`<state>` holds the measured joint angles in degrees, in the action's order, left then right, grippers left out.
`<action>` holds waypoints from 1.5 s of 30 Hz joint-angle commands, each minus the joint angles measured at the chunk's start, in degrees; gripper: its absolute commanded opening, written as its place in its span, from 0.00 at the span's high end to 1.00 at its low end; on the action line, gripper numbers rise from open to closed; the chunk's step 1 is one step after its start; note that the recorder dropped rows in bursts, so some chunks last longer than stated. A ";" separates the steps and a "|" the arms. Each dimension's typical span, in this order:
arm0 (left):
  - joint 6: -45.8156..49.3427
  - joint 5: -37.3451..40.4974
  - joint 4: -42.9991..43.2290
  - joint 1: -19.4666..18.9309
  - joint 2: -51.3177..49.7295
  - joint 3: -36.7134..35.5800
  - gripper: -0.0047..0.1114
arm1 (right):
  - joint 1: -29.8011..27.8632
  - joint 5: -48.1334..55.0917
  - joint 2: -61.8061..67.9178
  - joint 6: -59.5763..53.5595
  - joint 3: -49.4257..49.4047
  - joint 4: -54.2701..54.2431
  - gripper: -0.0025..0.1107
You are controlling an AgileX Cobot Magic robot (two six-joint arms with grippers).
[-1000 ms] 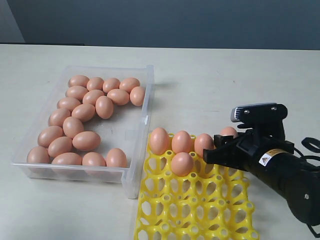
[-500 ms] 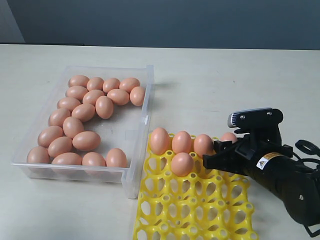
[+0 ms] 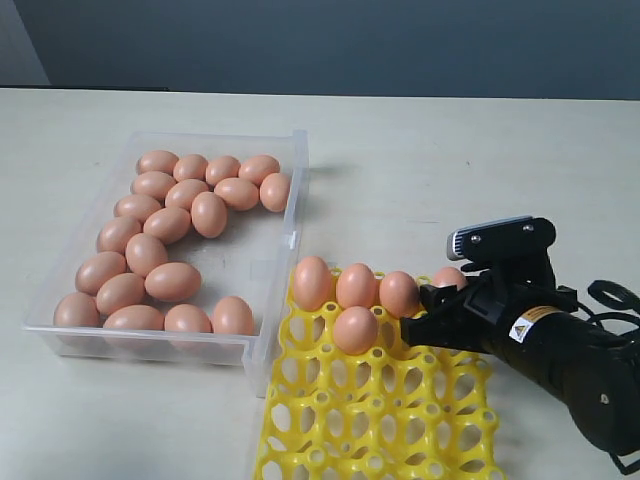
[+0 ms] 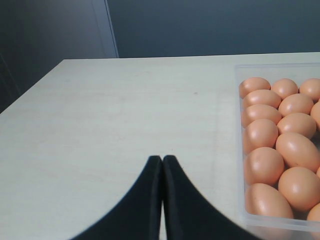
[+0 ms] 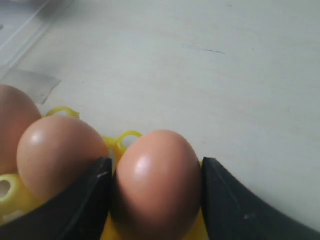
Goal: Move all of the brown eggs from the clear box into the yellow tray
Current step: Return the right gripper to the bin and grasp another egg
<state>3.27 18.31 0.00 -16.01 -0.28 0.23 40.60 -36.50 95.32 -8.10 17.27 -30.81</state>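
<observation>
Several brown eggs (image 3: 150, 250) lie in the clear box (image 3: 297, 180) on the left. On the yellow tray (image 3: 400, 420), four eggs (image 3: 355, 285) stand in the back row, with one (image 3: 355, 329) in front of them. My right gripper (image 3: 440, 300) is at the tray's far right corner, shut on a brown egg (image 5: 157, 200) that sits low in a cup next to another egg (image 5: 57, 150). My left gripper (image 4: 162, 159) is shut and holds nothing. It hovers over bare table beside the box (image 4: 239, 150) and its eggs (image 4: 280, 150), and does not appear in the exterior view.
The tray's left edge touches the box's front right corner. Most tray cups are bare. The right arm's black body (image 3: 560, 350) covers the tray's right side. Pale table (image 3: 450, 160) stretches behind the tray and the box.
The right gripper has sunk and crept left with its egg. The yellow tray has slid left and turned a little, so it now presses closer to the clear box.
</observation>
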 commanded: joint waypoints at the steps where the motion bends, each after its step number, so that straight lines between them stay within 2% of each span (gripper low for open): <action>1: -0.03 -0.63 0.00 0.26 0.28 -0.23 0.96 | 0.02 0.13 -3.06 -0.15 0.05 0.29 0.57; 5: -0.03 -0.63 0.00 0.26 0.28 -0.23 0.96 | 0.02 3.84 -4.33 -0.26 0.05 0.40 0.57; 8: -0.03 -0.63 0.00 0.26 0.28 -0.23 0.96 | 0.02 3.82 -4.33 -0.37 0.18 0.50 0.45; 9: -0.03 -0.63 0.00 0.26 0.28 -0.23 0.96 | 0.02 3.82 -4.33 -0.46 0.18 0.50 0.44; 19: -0.03 -0.63 0.00 0.26 0.28 -0.23 0.96 | 0.02 -2.31 -8.11 -0.81 1.52 0.10 0.44; 21: -0.03 -0.63 0.00 0.26 0.28 -0.23 0.96 | 0.02 3.73 -10.68 -0.81 5.01 0.10 0.44; 26: -0.03 -0.63 0.00 0.26 0.28 -0.23 0.96 | 0.02 32.01 -10.59 -1.36 20.00 5.96 0.44; 27: -0.03 -0.63 0.00 0.26 0.28 -0.23 0.96 | 0.02 38.66 -9.49 -1.36 25.59 8.49 0.44; 30: -0.03 -0.63 0.00 0.26 0.28 -0.23 0.96 | 0.02 46.45 -6.10 -2.24 37.35 10.49 0.44; 33: -0.03 -0.63 0.00 0.26 0.28 -0.23 0.96 | 0.67 64.27 1.90 -4.94 53.07 10.15 0.44; 38: -0.03 -0.63 0.00 0.26 0.28 -0.23 0.96 | 5.48 77.40 17.41 -21.06 68.66 9.29 0.44; 45: -0.03 -0.63 0.00 0.26 0.28 -0.23 0.96 | 7.01 79.28 28.35 -27.05 76.79 9.99 0.44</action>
<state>3.27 18.31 0.00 -16.01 -0.28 0.23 47.55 42.74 121.41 -33.32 91.67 -21.49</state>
